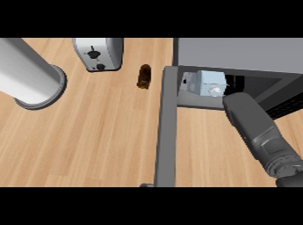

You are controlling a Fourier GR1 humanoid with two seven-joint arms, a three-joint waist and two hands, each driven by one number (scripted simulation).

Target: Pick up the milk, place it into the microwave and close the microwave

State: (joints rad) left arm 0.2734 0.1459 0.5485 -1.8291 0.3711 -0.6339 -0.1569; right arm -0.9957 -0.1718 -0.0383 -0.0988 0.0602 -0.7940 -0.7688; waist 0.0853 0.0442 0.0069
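Milk [210, 82], a pale blue carton with a round white cap, stands inside the microwave [244, 55] at the upper right of the frame, just past the lip of the open cavity and near its left wall. Right beside the carton, at its lower right, the grey right forearm [254, 127] runs in from the lower right corner of the frame and ends at the cavity; the right hand itself is hidden behind that forearm and the carton, so whether its fingers are spread, narrowed or curled round the milk cannot be told. The microwave door [167, 127] is swung fully open and shows edge-on as a long dark grey bar running from the cavity's left corner down to the lower edge of the scene. Left of the door, on the wooden counter [95, 140], a small dark brown bottle [144, 77] stands near the top, a silver toaster [99, 53] with black knobs sits just left of it, and a large white cylinder on a grey round base [24, 72] fills the upper left.
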